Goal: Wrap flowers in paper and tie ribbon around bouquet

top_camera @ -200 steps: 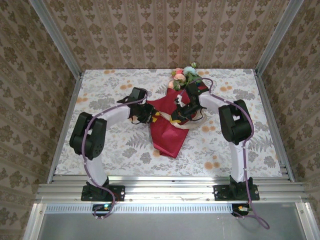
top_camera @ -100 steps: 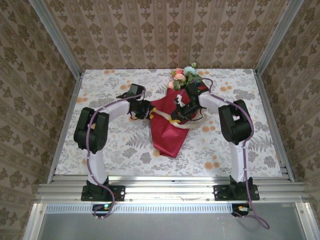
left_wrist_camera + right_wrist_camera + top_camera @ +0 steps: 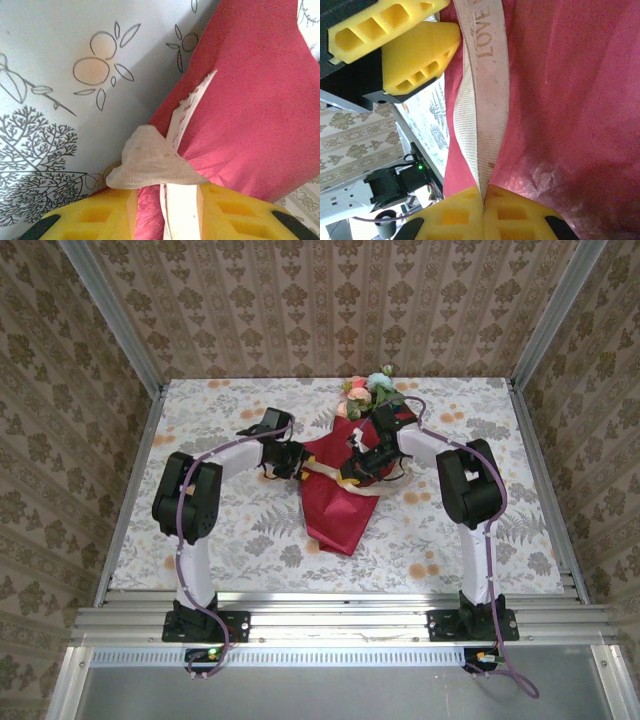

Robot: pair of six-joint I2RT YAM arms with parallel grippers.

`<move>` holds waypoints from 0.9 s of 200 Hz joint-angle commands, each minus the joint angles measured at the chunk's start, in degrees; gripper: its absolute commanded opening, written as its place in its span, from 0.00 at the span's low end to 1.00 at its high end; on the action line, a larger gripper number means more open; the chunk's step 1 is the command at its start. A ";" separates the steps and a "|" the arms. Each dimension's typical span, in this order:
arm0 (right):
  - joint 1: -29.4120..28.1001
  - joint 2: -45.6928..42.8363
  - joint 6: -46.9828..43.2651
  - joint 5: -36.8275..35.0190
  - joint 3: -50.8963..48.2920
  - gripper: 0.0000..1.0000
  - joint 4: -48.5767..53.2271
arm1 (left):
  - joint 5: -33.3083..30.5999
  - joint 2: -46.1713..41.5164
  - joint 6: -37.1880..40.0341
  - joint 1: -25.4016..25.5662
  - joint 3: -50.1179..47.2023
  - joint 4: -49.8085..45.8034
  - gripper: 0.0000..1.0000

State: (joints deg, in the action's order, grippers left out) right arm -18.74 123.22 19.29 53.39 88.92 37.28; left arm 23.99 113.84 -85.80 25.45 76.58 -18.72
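Note:
The bouquet lies mid-table: a cone of red paper [image 3: 338, 508] with the flowers [image 3: 365, 390] poking out of its far end. The cream ribbon [image 3: 322, 471] crosses the cone's waist between my two grippers. At the cone's left edge, my left gripper [image 3: 296, 464] [image 3: 165, 194] has its yellow jaws apart, with a strip of ribbon [image 3: 182, 210] and a fold of red paper [image 3: 250, 115] lying in the gap. A folded ribbon end [image 3: 150, 160] sits just ahead of them. My right gripper [image 3: 350, 477] [image 3: 483, 192] is shut on the ribbon [image 3: 482, 90], which lies loose and twisted over the paper [image 3: 570, 90].
The flower-printed tablecloth [image 3: 230, 530] has bare room to the left, right and front of the cone. Patterned walls and metal posts close in three sides, and an aluminium rail [image 3: 330, 620] runs along the near edge. The left gripper's yellow fingers [image 3: 415, 55] show in the right wrist view.
The left jaws have spread wider around the ribbon, and the left arm has shifted slightly toward the far side. The right arm and the bouquet have stayed put.

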 commanded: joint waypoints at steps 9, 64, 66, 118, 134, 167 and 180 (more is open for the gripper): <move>-0.32 0.49 0.59 5.72 0.83 0.00 -0.45 | -2.78 -2.76 1.39 0.31 0.58 -2.67 0.37; -0.97 -2.24 -2.48 7.25 -1.32 0.00 4.69 | -4.59 -6.75 3.91 0.31 -1.07 -4.74 0.39; -0.95 -2.36 -2.43 7.32 -1.50 0.00 4.72 | -4.66 -6.96 4.04 0.30 -1.07 -4.90 0.39; -1.01 -4.27 -1.77 12.13 -3.92 0.00 4.84 | -6.66 -12.07 7.42 0.33 -2.69 -9.76 0.40; -0.72 -3.50 -1.42 12.52 -4.00 0.00 5.37 | -6.93 -13.48 8.42 0.31 -3.54 -10.75 0.40; 0.77 0.89 1.99 6.95 0.35 0.00 6.78 | -6.83 -15.02 9.67 2.05 -4.73 -11.29 0.35; 1.29 2.55 4.29 4.02 3.28 0.00 6.97 | -6.30 -14.88 10.84 2.45 -4.26 -11.76 0.32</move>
State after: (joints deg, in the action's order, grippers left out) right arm -18.76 122.34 19.57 61.60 87.55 42.48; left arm 17.93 100.51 -77.93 26.33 72.75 -27.83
